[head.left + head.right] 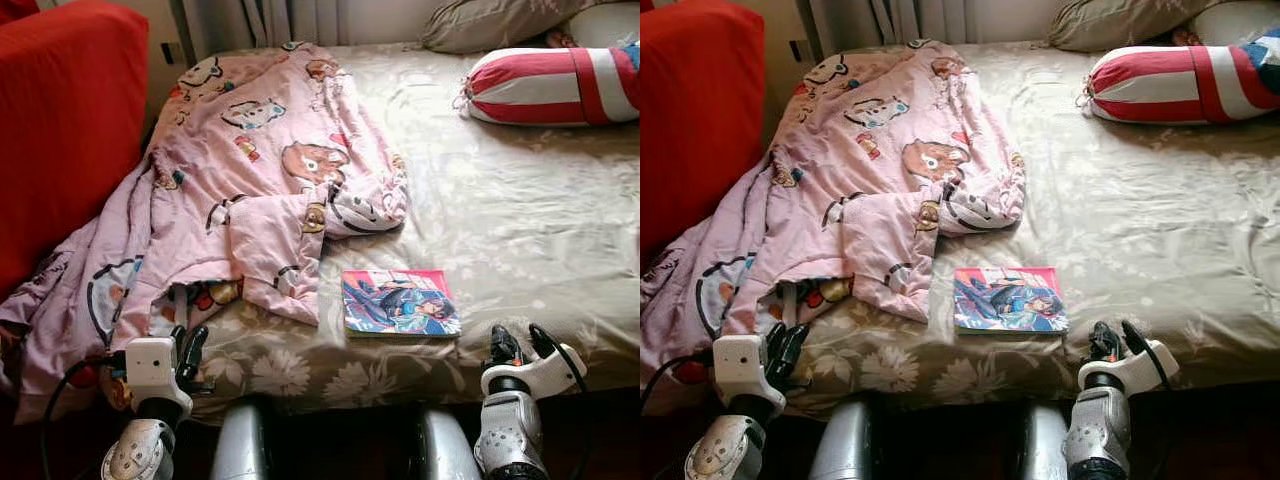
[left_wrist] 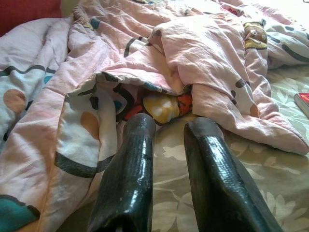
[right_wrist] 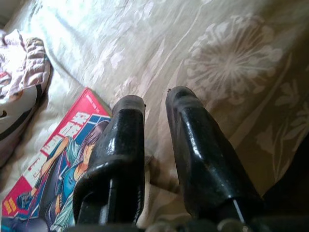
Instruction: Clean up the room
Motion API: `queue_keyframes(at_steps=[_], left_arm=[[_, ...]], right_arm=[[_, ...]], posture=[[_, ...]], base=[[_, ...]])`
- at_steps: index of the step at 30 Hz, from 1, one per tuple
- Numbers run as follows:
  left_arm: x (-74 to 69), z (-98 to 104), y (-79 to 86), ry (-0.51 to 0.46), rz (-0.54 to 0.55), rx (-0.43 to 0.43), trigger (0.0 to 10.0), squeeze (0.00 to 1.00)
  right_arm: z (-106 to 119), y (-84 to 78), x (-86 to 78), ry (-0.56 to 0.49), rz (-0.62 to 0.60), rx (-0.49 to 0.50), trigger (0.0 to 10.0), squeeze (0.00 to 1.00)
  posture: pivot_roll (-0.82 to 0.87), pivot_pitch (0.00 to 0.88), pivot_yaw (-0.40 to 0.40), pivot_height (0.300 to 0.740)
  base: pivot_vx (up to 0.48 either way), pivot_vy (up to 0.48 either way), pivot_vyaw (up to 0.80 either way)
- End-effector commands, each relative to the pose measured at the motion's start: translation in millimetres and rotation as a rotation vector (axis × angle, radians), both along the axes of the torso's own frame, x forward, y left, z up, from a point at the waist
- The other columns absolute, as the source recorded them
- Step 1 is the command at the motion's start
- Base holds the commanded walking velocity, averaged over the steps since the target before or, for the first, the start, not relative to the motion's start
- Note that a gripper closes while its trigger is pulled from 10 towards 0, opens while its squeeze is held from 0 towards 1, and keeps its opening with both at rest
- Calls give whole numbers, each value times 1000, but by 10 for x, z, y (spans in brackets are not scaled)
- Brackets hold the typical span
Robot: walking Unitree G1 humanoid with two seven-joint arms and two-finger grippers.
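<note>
A book (image 1: 400,302) lies flat near the bed's (image 1: 520,220) front edge, just beside a rumpled pink blanket (image 1: 250,170) (cartoon print). The right gripper (image 3: 155,104) hovers beside it, fingers narrowly parted, empty; the left gripper (image 2: 170,129) likewise at the blanket.

It was a bedroom in a lived-in home. A bed (image 1: 520,230) with a beige floral sheet lay just ahead of both grippers. A rumpled pink cartoon-print quilt (image 1: 250,170) spread forward from the left gripper (image 1: 187,352). A comic book (image 1: 400,302) sat just ahead and left of the right gripper (image 1: 520,345). Far beyond it were a red-and-white striped bolster (image 1: 550,85) and a grey pillow (image 1: 490,22). Curtains (image 1: 280,20) hung behind.
</note>
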State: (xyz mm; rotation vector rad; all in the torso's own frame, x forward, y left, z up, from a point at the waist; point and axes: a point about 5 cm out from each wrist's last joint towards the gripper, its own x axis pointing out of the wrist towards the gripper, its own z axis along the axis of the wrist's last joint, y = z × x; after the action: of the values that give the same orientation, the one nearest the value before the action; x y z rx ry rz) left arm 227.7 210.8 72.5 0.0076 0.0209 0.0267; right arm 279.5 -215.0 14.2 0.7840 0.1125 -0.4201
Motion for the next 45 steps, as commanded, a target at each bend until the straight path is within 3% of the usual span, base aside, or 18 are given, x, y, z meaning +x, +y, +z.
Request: queue_keyframes(at_steps=[1, 2, 3, 4, 5, 16, 20, 24, 31, 32, 33, 38, 45], left_arm=[[-29, -25, 17, 13, 2, 21, 10000, 0], [-29, -26, 15, 14, 1, 20, 10000, 0], [-30, -27, 13, 14, 0, 21, 10000, 0], [-30, -27, 13, 14, 0, 21, 10000, 0], [-35, -24, 17, 14, 0, 21, 10000, 0], [-84, -23, 40, 23, 3, 29, 10000, 0], [-94, -31, 52, 28, 4, 33, 10000, 0], [-94, -31, 60, 29, 6, 34, 10000, 0], [-100, -47, 53, 33, 6, 33, 10000, 0], [-102, -50, 54, 34, 6, 32, 10000, 0], [-103, -51, 54, 34, 7, 32, 10000, 0], [-109, -57, 52, 36, 7, 33, 10000, 0], [-112, -50, 67, 35, 9, 36, 10000, 0]], right_arm=[[-14, 30, 9, 7, 16, -2, 10000, 0], [-16, 34, 17, 6, 21, 4, 10000, 0], [-11, 41, 40, 4, 36, 6, 10000, 141], [-11, 41, 40, 4, 36, 6, 10000, 141], [4, 36, 67, -5, 37, 20, 10000, 1000], [30, 157, 218, -3, 109, 86, 10000, 1000], [27, 372, 254, -41, 260, 128, 10000, 1000], [12, 476, 223, -83, 334, 154, 10000, 1000], [-93, 488, 66, -101, 357, 163, 10000, 1000], [-123, 478, 27, -96, 344, 160, 10000, 314], [-145, 460, 1, -89, 322, 163, 10000, 0], [-221, 463, -57, -50, 297, 185, 10000, 0], [-199, 518, -9, -55, 316, 215, 10000, 0]], posture=[[174, 77, 26, 552], [174, 77, 26, 552], [178, 79, 26, 552], [178, 79, 26, 552], [179, 82, 28, 552], [193, 97, 33, 552], [194, 98, 34, 552], [193, 100, 33, 552], [186, 98, 30, 552], [187, 98, 30, 552], [187, 99, 30, 552], [191, 100, 31, 552], [197, 104, 31, 552]], base=[[0, 0, 0], [0, 0, 0], [0, 0, 0], [0, 0, 0], [0, 0, 0], [0, 0, 0], [0, 0, 0], [0, 0, 0], [0, 0, 0], [0, 0, 0], [0, 0, 0], [0, 0, 0], [0, 0, 0]])
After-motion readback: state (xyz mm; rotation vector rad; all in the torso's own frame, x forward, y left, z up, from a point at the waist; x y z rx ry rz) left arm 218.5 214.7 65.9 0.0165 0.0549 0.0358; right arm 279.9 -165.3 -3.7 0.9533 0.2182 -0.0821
